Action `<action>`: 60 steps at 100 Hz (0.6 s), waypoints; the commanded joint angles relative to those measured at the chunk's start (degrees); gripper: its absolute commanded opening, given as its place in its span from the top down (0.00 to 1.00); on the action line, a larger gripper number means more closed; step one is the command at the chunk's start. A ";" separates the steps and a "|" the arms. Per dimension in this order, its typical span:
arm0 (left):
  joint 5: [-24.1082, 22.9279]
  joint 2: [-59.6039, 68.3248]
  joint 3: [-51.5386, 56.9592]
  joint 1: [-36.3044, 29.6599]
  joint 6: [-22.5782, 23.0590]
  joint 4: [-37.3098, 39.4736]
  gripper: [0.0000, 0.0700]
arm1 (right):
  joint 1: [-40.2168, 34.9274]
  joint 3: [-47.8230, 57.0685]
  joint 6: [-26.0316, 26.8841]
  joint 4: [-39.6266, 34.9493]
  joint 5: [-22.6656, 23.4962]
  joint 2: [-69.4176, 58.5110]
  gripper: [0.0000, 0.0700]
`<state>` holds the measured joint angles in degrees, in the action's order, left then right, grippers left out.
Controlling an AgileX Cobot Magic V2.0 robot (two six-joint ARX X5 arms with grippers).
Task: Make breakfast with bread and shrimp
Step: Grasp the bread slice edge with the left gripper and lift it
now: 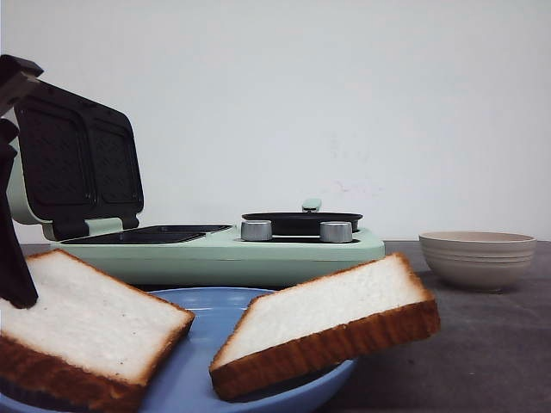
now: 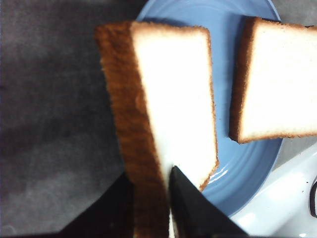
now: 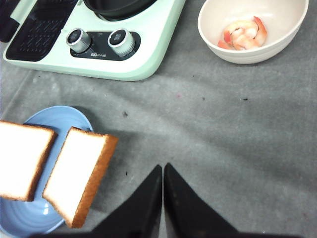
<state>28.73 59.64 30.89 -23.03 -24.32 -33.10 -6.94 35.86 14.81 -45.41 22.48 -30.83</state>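
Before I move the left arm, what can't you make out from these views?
- Shrimp: hidden in the front view by the bowl wall.
- Left tool: its body is cut off by the wrist view's edge.
- Held bread: whether it has cleared the plate is unclear.

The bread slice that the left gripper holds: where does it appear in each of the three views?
Front view: the held slice is at lower left, the left gripper on its near-left edge.
Left wrist view: it fills the centre, clamped at its lower end.
Right wrist view: it is at the left edge.
Shared landmark: the blue plate, beneath both slices.
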 commanded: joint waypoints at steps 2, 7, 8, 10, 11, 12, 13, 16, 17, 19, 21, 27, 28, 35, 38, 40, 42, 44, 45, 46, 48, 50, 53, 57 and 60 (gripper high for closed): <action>-0.42 0.24 0.33 -0.35 1.36 0.63 1.00 | -0.04 0.85 -0.44 0.15 0.22 -0.13 0.99; -0.39 -0.24 0.33 -0.35 1.33 1.18 1.00 | -0.04 0.85 -0.44 0.15 0.20 -0.13 0.99; -0.39 -0.37 0.33 -0.35 1.33 1.31 1.00 | -0.04 0.85 -0.44 0.15 0.20 -0.13 0.99; -0.39 -0.68 0.33 -0.35 1.33 1.46 1.00 | -0.04 0.85 -0.44 0.15 0.20 -0.13 0.99; -0.42 -0.85 0.33 -0.35 1.33 1.51 1.00 | -0.04 0.85 -0.44 0.15 0.20 -0.13 0.99; -0.42 -1.03 0.33 -0.35 1.33 1.57 1.00 | -0.04 0.85 -0.44 0.15 0.20 -0.13 0.99; -0.44 -1.22 0.33 -0.35 1.33 1.62 1.00 | -0.04 0.85 -0.44 0.15 0.20 -0.13 0.99; -0.48 -1.79 0.33 -0.35 1.31 1.75 1.00 | -0.04 0.85 -0.44 0.15 0.20 -0.13 0.99; -0.48 -1.99 0.33 -0.35 1.31 1.79 1.00 | -0.04 0.85 -0.44 0.15 0.20 -0.13 0.99; -0.52 -2.40 0.33 -0.35 1.33 1.86 1.00 | -0.04 0.85 -0.44 0.15 0.20 -0.13 0.99; -0.66 -2.82 0.33 -0.35 1.31 1.88 1.00 | -0.04 0.85 -0.44 0.15 0.20 -0.13 1.00; -1.66 -4.17 0.33 -0.35 1.29 1.84 1.00 | -0.04 0.85 -0.44 0.15 0.20 -0.13 0.99; -1.86 -4.37 0.33 -0.35 1.31 1.84 1.00 | -0.04 0.85 -0.44 0.15 0.20 -0.13 0.99; -2.67 -5.95 0.33 -0.35 1.31 1.84 1.00 | -0.04 0.85 -0.44 0.15 0.22 -0.13 0.99; -3.08 -6.60 0.33 -0.35 1.31 1.86 1.00 | -0.04 0.85 -0.44 0.15 0.22 -0.13 0.99; -3.39 -6.99 0.33 -0.35 1.29 1.86 1.00 | -0.04 0.85 -0.44 0.15 0.22 -0.13 0.99; -3.63 -7.39 0.33 -0.35 1.31 1.86 1.00 | -0.04 0.85 -0.42 0.15 0.22 -0.13 0.99; -3.85 -7.76 0.33 -0.35 1.31 1.86 1.00 | -0.04 0.85 -0.44 0.15 0.22 -0.13 0.99; -3.96 -7.93 0.33 -0.35 1.31 1.86 1.00 | -0.04 0.85 -0.44 0.15 0.22 -0.13 0.99; -4.07 -8.11 0.33 -0.35 1.31 1.88 1.00 | -0.04 0.85 -0.42 0.15 0.22 -0.13 1.00; -4.35 -8.44 0.33 -0.35 1.31 1.92 1.00 | -0.04 0.85 -0.42 0.15 0.22 -0.13 0.99; -4.61 -8.74 0.33 -0.35 1.33 2.05 1.00 | -0.04 0.85 -0.44 0.15 0.22 -0.13 0.99; -4.98 -9.18 0.33 -0.35 1.33 2.34 1.00 | -0.04 0.85 -0.44 0.15 0.22 -0.13 0.99; -5.22 -9.73 0.35 -0.35 1.33 2.91 1.00 | -0.04 0.85 -0.44 0.15 0.22 -0.13 0.99; -5.22 -10.08 0.35 -0.35 1.33 3.61 1.00 | -0.04 0.85 -0.44 0.15 0.22 -0.13 1.00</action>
<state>23.81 49.69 30.89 -23.11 -23.51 -30.98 -6.94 35.86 14.81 -45.63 22.48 -30.83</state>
